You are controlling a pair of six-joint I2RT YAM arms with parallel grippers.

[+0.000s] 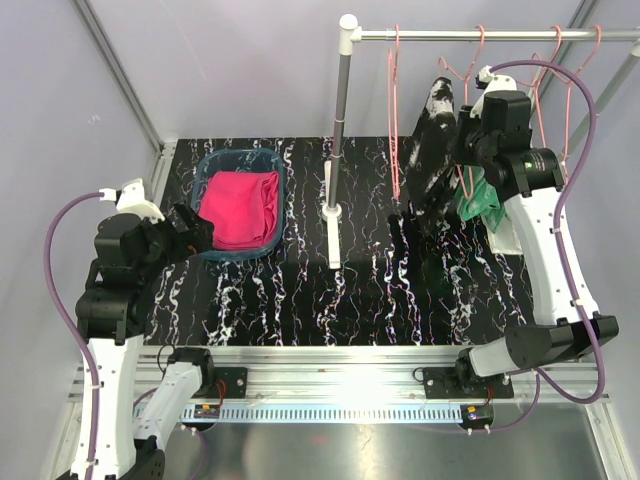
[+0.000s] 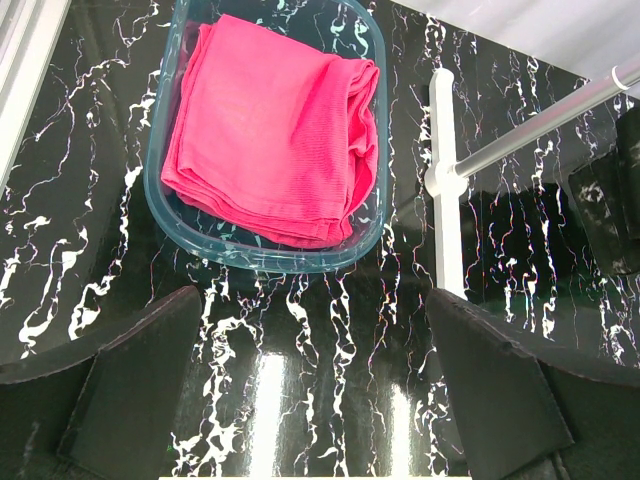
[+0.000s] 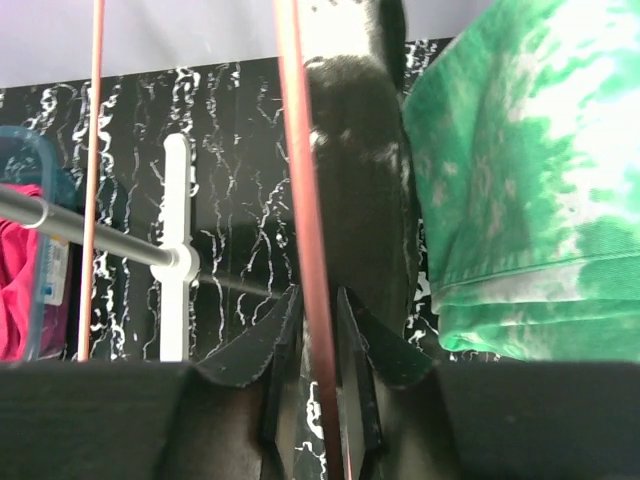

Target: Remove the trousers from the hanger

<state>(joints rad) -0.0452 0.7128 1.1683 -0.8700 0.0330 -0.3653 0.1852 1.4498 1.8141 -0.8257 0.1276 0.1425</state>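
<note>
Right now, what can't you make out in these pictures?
Green-and-white trousers: top view, mostly behind the right arm; right wrist view, cut by the edge.
Right fingers: wrist view too close to show whether they pinch the pink hanger wire.
Basket: floor covered by the pink trousers, both views.

A tub [image 1: 212,165] at the desk's [image 1: 300,300] left holds one pair of trousers [image 1: 240,207]. Right and behind, two more pairs [image 1: 435,150] hang, each on a hanger [image 3: 300,150], from the rail [image 1: 480,36].
</note>
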